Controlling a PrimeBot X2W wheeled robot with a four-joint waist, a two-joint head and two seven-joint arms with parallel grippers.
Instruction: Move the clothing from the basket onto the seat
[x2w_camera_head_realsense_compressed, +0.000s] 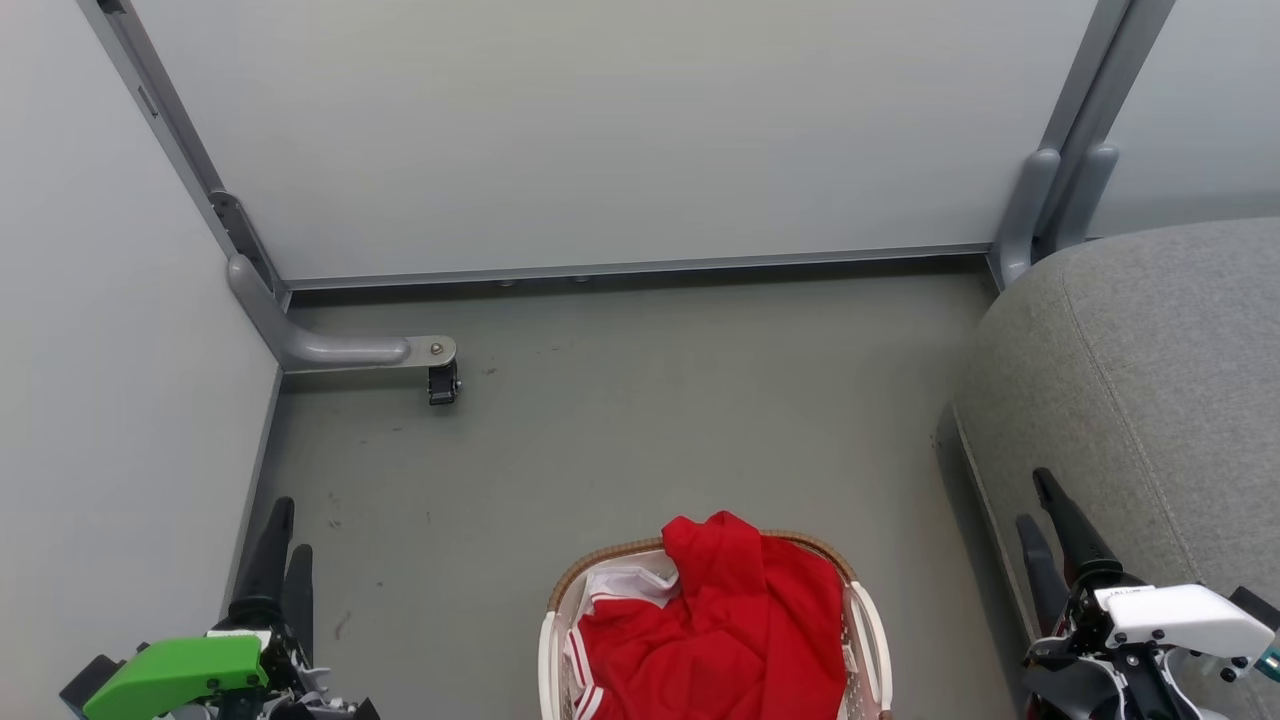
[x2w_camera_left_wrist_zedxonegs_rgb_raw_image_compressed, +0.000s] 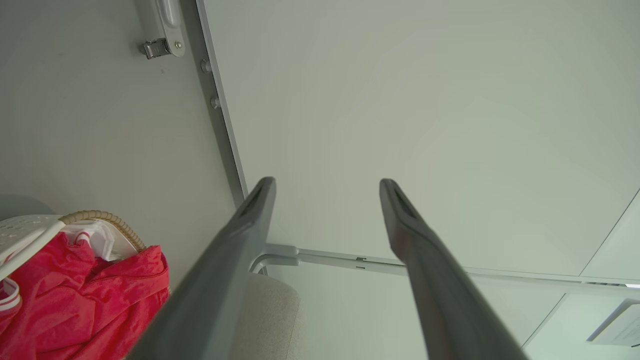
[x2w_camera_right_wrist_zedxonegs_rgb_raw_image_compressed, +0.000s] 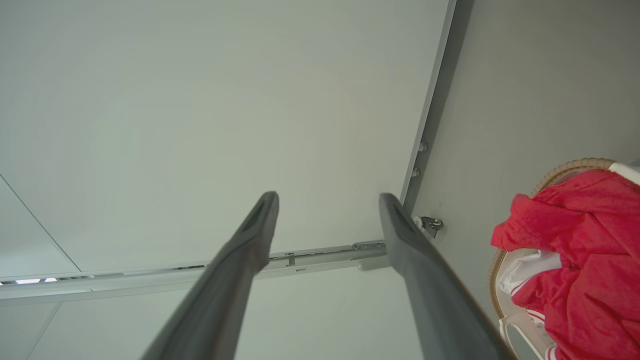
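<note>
1. At the bottom edge of the head view, the left gripper (x2w_camera_head_realsense_compressed: 292, 525) and right gripper (x2w_camera_head_realsense_compressed: 1033, 497) hang at either side, each with its two long fingers drawn close together and pinching nothing
2. Between them, the red clothing (x2w_camera_head_realsense_compressed: 720, 620) lies heaped in the oval laundry basket (x2w_camera_head_realsense_compressed: 548, 650), one fold peaking above the woven rim, with white fabric (x2w_camera_head_realsense_compressed: 625, 582) tucked at its left
3. Just to the right stands the grey sofa seat (x2w_camera_head_realsense_compressed: 1150, 350); no garment lies on the part that shows, so the task looks unstarted
4. Beyond, the grey floor (x2w_camera_head_realsense_compressed: 650, 400) runs to a partition panel (x2w_camera_head_realsense_compressed: 600, 130) on a castor foot (x2w_camera_head_realsense_compressed: 443, 383)
5. Risks: fingers lowered while pressed together would only poke the heap; a shallow pinch could lift one garment and drop the other on the floor; a deep one may catch the white fabric or tip the light basket
</note>
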